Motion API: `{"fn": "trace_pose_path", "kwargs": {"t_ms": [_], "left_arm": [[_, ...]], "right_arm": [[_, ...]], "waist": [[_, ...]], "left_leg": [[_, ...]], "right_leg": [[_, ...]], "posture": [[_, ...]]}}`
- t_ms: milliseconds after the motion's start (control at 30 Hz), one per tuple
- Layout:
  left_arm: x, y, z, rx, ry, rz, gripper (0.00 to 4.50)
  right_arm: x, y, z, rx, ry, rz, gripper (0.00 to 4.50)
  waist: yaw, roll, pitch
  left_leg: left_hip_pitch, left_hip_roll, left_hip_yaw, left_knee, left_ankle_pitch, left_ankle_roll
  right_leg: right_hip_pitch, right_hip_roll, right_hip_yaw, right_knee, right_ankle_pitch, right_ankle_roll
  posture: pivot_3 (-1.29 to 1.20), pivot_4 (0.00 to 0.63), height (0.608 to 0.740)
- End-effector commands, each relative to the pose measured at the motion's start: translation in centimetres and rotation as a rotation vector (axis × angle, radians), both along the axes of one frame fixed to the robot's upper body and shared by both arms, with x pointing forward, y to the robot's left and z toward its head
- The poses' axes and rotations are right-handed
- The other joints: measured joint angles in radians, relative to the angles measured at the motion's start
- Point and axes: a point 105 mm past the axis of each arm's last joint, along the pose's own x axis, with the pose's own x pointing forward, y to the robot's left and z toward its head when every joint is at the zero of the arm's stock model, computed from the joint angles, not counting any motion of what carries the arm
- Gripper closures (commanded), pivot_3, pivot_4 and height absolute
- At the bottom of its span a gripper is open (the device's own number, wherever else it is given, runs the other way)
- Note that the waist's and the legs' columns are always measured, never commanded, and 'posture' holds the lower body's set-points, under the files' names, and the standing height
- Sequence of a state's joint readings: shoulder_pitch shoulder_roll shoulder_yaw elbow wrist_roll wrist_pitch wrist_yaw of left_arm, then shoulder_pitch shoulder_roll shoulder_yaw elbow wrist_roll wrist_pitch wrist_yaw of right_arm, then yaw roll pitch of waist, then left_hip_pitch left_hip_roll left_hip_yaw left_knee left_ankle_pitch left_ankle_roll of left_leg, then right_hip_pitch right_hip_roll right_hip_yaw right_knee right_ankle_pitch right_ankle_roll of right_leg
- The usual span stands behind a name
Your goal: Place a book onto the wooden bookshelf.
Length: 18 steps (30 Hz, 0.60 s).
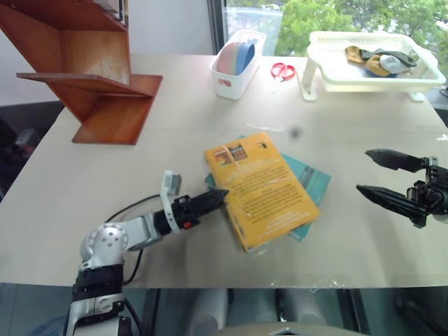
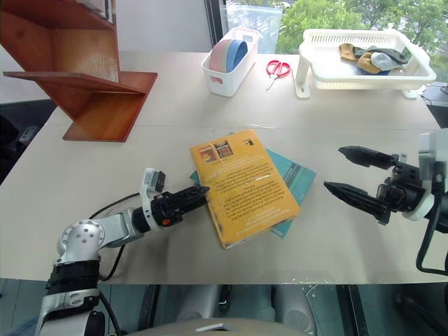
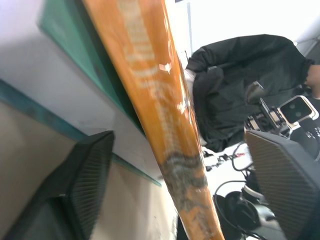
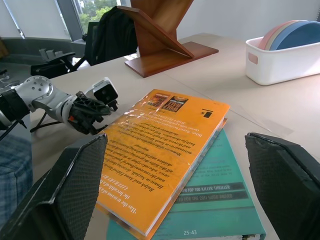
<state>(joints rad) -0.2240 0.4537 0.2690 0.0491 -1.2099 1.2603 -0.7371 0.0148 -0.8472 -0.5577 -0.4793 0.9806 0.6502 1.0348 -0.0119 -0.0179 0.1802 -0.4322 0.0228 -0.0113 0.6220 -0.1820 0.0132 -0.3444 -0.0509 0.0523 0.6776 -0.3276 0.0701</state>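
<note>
- Left gripper nearest, fingers spread, tips at left edge of the book, spine between them in the wrist view.
- Yellow-orange book flat on teal book, mid-table.
- Right gripper wide apart, empty, right of both books.
- Wooden bookshelf far left, well apart.

Glossy yellow-orange paper book with light glare on its cover, smoother matt teal book beneath, polished reddish-brown wooden bookshelf, matt beige table, white plastic baskets, ribbed black pads on the right pincer
</note>
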Motion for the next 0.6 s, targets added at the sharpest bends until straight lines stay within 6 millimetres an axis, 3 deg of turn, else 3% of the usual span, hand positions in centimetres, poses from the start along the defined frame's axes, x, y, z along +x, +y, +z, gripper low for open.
{"fn": "trace_pose_path", "kwargs": {"t_ms": [33, 100, 200, 267, 400, 600], "left_arm": [[-1.0, -0.6, 1.6, -0.052, -0.042, -0.060, 1.71], [-1.1, -0.7, 1.7, -0.050, -0.040, -0.061, 2.45], [-0.9, -0.8, 1.6, -0.040, -0.031, -0.051, 3.93], [-1.0, -1.1, 1.8, -0.049, -0.034, -0.060, 4.39], [-1.2, -1.7, 3.3, -0.081, -0.077, -0.080, 4.39], [-1.0, -2.4, 9.8, -0.078, -0.358, -0.055, 4.39]], "right_arm": [[-0.2, 0.0, 0.7, -0.014, -0.043, 0.002, 0.00], [-0.2, -0.1, 0.7, -0.014, -0.044, -0.001, 0.00], [-0.2, -0.2, 0.7, -0.015, -0.046, -0.005, 0.00], [-0.2, -0.2, 0.7, -0.016, -0.047, -0.008, 0.00], [-0.3, -0.4, 0.7, -0.017, -0.048, -0.013, 0.00], [0.2, -1.0, 1.3, 0.009, -0.068, -0.030, 0.00]], "waist": [[0.000, 0.000, 0.000], [0.000, 0.000, 0.000], [0.000, 0.000, 0.000], [0.000, 0.000, 0.000], [0.000, 0.000, 0.000], [0.002, -0.001, 0.000]], "left_leg": [[0.000, 0.000, 0.000, 0.000, 0.000, 0.000], [0.000, 0.000, 0.000, 0.000, 0.000, 0.000], [0.000, 0.000, 0.000, 0.000, 0.000, 0.000], [0.000, 0.000, 0.000, 0.000, 0.000, 0.000], [0.000, 0.000, 0.000, 0.000, 0.000, 0.000], [-0.001, 0.000, -0.001, 0.000, 0.000, 0.000]], "right_leg": [[0.000, 0.000, 0.000, 0.000, 0.000, 0.000], [0.000, 0.000, 0.000, 0.000, 0.000, 0.000], [0.000, 0.000, 0.000, 0.000, 0.000, 0.000], [0.000, 0.000, 0.000, 0.000, 0.000, 0.000], [0.000, 0.000, 0.000, 0.000, 0.000, 0.000], [0.000, 0.000, -0.001, 0.000, 0.000, 0.000]], "posture": [[0.00, 0.150, 0.740], [0.00, 0.150, 0.740], [0.00, 0.150, 0.740], [0.00, 0.150, 0.740], [0.00, 0.150, 0.740], [0.00, 0.150, 0.740]]}}
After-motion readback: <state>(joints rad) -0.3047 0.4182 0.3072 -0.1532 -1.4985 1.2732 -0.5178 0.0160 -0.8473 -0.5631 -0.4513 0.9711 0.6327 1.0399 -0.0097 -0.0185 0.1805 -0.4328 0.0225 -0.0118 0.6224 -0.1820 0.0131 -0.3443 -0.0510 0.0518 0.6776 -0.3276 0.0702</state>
